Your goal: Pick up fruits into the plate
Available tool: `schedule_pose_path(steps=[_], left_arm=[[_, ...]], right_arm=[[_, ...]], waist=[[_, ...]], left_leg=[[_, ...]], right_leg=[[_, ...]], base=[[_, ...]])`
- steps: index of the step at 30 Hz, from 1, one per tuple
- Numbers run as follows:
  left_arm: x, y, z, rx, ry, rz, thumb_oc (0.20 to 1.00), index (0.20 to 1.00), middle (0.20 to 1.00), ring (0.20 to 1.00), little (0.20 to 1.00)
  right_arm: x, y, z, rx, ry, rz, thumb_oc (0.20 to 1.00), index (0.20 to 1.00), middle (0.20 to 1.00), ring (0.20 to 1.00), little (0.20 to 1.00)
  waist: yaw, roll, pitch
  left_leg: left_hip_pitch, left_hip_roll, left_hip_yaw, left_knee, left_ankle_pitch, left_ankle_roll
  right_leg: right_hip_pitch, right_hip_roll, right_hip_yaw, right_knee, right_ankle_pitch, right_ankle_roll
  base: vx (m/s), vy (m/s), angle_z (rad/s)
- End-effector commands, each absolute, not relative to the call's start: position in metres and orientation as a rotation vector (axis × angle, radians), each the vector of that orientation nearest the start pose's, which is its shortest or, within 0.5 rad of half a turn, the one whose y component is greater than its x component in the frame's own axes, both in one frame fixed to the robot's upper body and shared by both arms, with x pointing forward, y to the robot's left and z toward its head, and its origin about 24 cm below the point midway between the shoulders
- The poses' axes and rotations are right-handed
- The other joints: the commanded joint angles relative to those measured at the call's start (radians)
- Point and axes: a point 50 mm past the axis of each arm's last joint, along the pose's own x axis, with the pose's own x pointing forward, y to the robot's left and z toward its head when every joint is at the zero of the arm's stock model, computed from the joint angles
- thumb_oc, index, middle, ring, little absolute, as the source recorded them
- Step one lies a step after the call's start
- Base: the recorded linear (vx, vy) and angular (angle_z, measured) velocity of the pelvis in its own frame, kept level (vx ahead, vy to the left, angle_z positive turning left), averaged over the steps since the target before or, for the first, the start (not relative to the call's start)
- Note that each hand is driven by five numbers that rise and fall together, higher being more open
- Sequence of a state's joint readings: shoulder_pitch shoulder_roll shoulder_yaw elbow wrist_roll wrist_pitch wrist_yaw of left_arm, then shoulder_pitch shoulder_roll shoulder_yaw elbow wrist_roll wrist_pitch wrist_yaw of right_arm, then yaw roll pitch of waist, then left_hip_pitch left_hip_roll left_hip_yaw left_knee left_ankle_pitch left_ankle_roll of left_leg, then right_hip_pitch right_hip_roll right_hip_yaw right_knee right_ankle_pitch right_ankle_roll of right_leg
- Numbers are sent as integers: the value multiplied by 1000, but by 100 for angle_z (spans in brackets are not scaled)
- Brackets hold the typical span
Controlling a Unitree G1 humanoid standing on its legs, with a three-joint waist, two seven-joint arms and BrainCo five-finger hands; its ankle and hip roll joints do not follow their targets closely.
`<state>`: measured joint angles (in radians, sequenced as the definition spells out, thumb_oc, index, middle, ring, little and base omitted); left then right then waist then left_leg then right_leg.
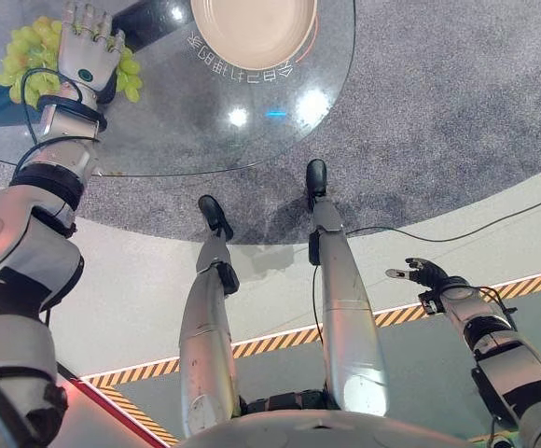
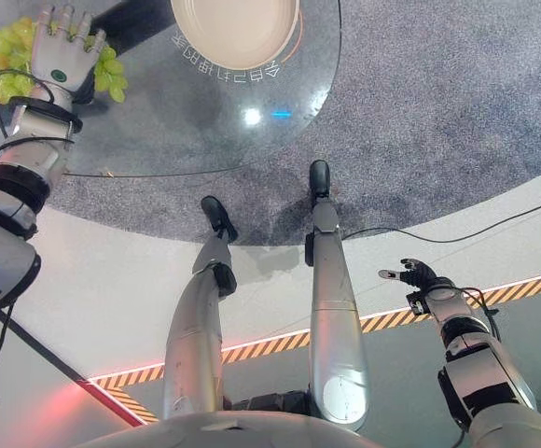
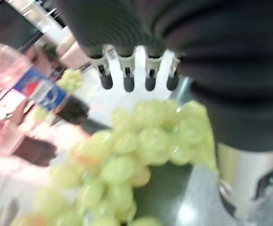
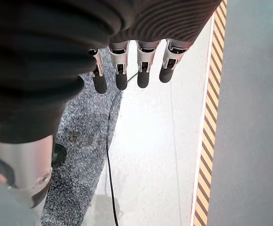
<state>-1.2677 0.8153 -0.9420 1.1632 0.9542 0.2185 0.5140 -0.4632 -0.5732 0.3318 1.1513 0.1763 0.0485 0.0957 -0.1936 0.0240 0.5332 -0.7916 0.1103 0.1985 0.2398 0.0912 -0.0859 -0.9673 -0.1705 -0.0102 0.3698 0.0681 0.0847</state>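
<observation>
A bunch of green grapes (image 1: 20, 58) lies at the far left of the round glass table (image 1: 187, 131), on a dark strip. My left hand (image 1: 89, 51) hovers right over the bunch with its fingers (image 3: 127, 81) straight and spread, closed on nothing; the grapes (image 3: 141, 150) show just past the fingertips. A beige plate (image 1: 252, 28) sits at the table's far middle with nothing in it. My right hand (image 1: 426, 273) hangs low at my right side over the floor, fingers (image 4: 143, 70) relaxed and holding nothing.
The dark strip (image 1: 149, 19) runs diagonally under the grapes toward the plate. A blurred bottle with a blue label (image 3: 37, 89) stands beyond the grapes. Grey carpet (image 1: 438, 93) lies under the table, and a yellow-black stripe (image 1: 280, 338) marks the floor.
</observation>
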Motion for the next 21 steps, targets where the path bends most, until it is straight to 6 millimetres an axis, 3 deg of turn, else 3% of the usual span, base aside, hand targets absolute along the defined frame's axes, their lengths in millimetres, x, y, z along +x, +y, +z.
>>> schedule_pose_path(steps=[1,8,21], left_arm=[[380,318,287,2166,-122,802,1000,1000,1000,1000,1000],[384,318,276,2003,-91,765,1000,1000,1000,1000,1000],[384,319,259,2119,-91,680,1000,1000,1000,1000,1000]], right_arm=[[224,-327,-63,-541,912,-60,1000,1000,1000,1000,1000],[226,-319,-66,-526,902,-49,1000,1000,1000,1000,1000],[240,-309,-58,-504,814,-36,1000,1000,1000,1000,1000]], waist=[[-15,-19,-13],[-16,-39,-13],[-15,-63,-13]], left_leg=[[-94,-64,-20,205,-173,9],[-117,-59,-29,218,-178,11],[-147,-51,-41,213,-177,5]], right_leg=[[49,56,-34,-13,-75,7],[26,63,-35,5,-81,6],[2,73,-36,-3,-76,6]], base=[[23,-61,6],[7,-12,1],[1,-3,0]])
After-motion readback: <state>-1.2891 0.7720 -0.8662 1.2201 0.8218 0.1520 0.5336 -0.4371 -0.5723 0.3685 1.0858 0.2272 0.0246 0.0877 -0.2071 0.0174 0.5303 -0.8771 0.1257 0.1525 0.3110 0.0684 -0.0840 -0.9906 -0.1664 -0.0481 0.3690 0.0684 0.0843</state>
